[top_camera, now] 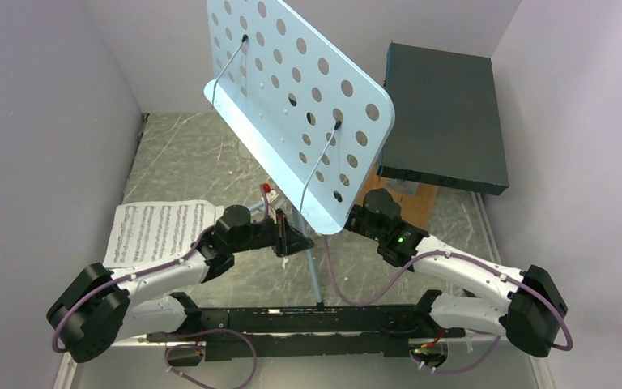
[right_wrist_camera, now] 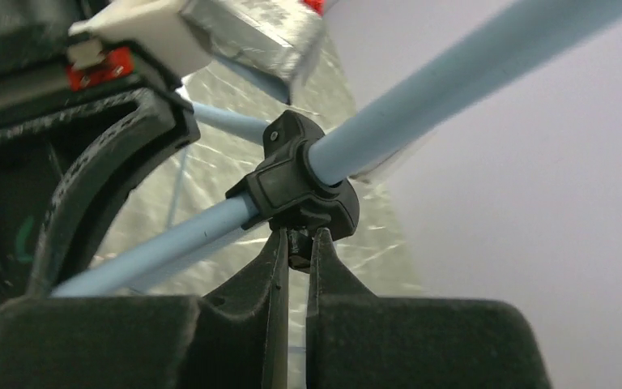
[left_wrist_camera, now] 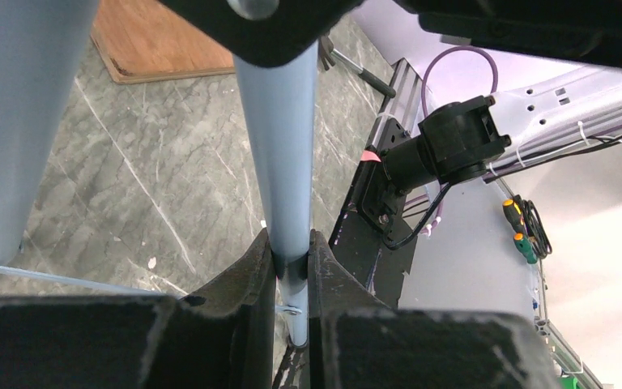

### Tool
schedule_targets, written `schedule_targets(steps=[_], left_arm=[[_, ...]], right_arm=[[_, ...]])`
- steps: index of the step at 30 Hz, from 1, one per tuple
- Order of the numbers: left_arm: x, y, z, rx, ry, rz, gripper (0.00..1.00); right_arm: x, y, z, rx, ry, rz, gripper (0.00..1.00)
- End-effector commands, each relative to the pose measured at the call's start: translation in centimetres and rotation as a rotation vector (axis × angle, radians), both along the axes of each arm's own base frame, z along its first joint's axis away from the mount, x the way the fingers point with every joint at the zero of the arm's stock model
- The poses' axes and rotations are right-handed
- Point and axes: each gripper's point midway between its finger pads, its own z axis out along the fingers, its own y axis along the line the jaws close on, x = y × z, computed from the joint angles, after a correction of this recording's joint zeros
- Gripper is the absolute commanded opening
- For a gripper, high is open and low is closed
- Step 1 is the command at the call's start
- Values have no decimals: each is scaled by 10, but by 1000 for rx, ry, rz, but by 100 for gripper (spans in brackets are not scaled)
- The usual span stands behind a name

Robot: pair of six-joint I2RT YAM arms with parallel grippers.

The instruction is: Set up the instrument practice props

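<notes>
The light blue perforated music stand [top_camera: 300, 105] stands at mid-table, its desk tilted over both grippers. My left gripper [top_camera: 296, 241] is shut on the stand's blue pole [left_wrist_camera: 279, 162], with the jaws pressed on either side of it below the desk. My right gripper [right_wrist_camera: 298, 243] is shut on a small black knob under the pole's black collar [right_wrist_camera: 300, 182]; in the top view it is mostly hidden under the desk [top_camera: 355, 217]. White sheet-music pages [top_camera: 158, 231] lie flat at the left. I cannot make out the metronome for certain.
A big dark box [top_camera: 441, 113] sits on a wooden board [top_camera: 413, 203] at the back right. A small hammer [left_wrist_camera: 356, 69] lies near the board. A small red-and-white thing [top_camera: 267, 188] sits by the pole. Grey walls close in on both sides.
</notes>
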Motion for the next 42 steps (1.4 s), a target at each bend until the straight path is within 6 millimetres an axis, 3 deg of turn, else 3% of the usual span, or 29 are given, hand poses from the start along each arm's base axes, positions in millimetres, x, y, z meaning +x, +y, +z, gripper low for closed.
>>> schedule_targets(steps=[1,7,10,14,18,22,31,37,40,42], left_arm=[[-36,15,-57,161,124,-94,0],[-35,16,-57,157,126,-84,0],[-35,16,-58,156,128,-86,0],[-35,15,-59,153,134,-86,0],[-34,13,-57,153,130,-90,0],[-33,14,-57,160,127,-81,0],[-34,19,-59,164,129,-63,0],[-35,20,-58,160,126,-61,0],[-35,20,-59,165,122,-64,0],[-36,21,-59,165,121,-65,0]], right_arm=[[-1,-7,12,304,514,-116,0],[18,-28,22,567,856,-396,0],[20,-30,30,627,960,-449,0],[16,-27,41,660,978,-413,0],[15,-27,34,652,946,-392,2],[6,-19,26,583,942,-334,22],[-42,-15,12,411,736,-104,85],[-69,-22,-9,247,557,8,94],[-78,-27,-20,138,370,48,99],[-74,-32,-20,92,218,17,100]])
